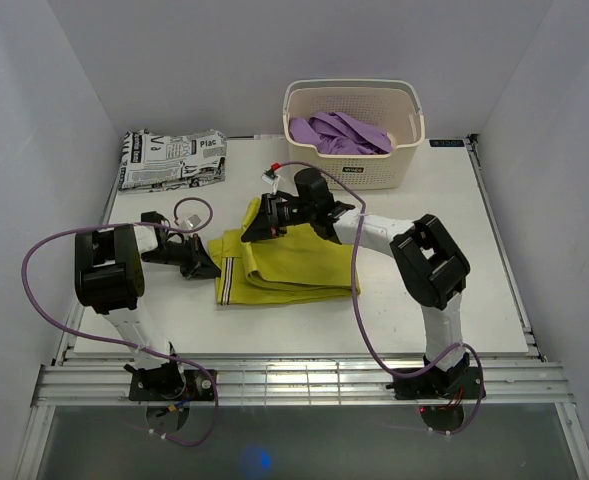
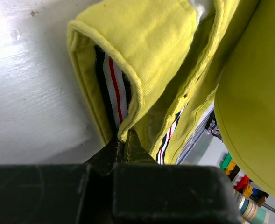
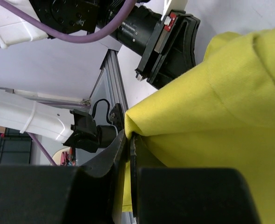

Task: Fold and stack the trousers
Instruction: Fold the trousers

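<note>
The left claw (image 1: 210, 268) is pinched shut on the left hem of the trousers (image 1: 294, 268), and the right claw (image 1: 250, 230) on the left edge of their raised upper layer. Their length runs rightward from both.

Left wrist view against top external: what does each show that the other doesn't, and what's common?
Left wrist only: the left gripper close up, jaws shut on an edge of the trousers, and the red line in the black-and-white striped band. Top external only: the right gripper pinching the raised upper layer's edge, the white basket holding a purple garment, and the newspaper-print garment. Both: the yellow trousers on the white table, with the left gripper at their left edge.
</note>
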Robot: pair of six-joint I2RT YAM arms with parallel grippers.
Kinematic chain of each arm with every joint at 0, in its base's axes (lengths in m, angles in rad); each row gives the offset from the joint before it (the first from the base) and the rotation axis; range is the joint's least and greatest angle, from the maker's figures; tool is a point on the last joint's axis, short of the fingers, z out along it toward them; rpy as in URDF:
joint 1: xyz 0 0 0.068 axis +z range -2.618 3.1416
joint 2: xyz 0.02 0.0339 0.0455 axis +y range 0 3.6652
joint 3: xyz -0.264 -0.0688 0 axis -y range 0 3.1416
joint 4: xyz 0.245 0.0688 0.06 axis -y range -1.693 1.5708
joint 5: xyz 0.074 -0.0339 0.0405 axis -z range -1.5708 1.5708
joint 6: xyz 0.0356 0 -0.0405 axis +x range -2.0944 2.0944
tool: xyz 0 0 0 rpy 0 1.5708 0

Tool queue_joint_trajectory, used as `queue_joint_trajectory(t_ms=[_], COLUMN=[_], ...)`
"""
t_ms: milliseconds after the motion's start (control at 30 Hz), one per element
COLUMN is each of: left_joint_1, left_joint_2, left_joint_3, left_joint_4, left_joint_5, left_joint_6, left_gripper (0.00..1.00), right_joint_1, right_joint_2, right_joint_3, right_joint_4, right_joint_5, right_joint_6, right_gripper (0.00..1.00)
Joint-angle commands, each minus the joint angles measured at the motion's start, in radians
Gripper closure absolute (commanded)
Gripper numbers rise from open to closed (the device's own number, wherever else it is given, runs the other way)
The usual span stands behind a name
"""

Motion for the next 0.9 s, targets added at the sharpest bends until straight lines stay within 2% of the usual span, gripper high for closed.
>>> queue_joint_trajectory(t_ms=[0, 500, 867], left_joint_1=[-0.015, -0.015, -0.015], left_joint_2=[-0.019, -0.019, -0.031], left_joint_3=[-0.027, -0.038, -0.05], left_joint_4=[0.025, 0.037, 0.045], left_joint_5=[-0.038, -0.044, -0.046], left_joint_6=[0.009, -0.005, -0.005], left_gripper=[1.0, 1.0, 1.0], right_joint_1=[0.027, 0.132, 0.149], right_joint_2=[0.031, 0.155, 0.242], right_joint_3=[0.085, 0.16, 0.191], right_joint_4=[0.109, 0.148, 0.152], right_joint_5=[0.005, 0.039, 0.069], right_joint_6=[0.041, 0.113, 0.147], right_gripper=[0.92, 0.92, 0.92])
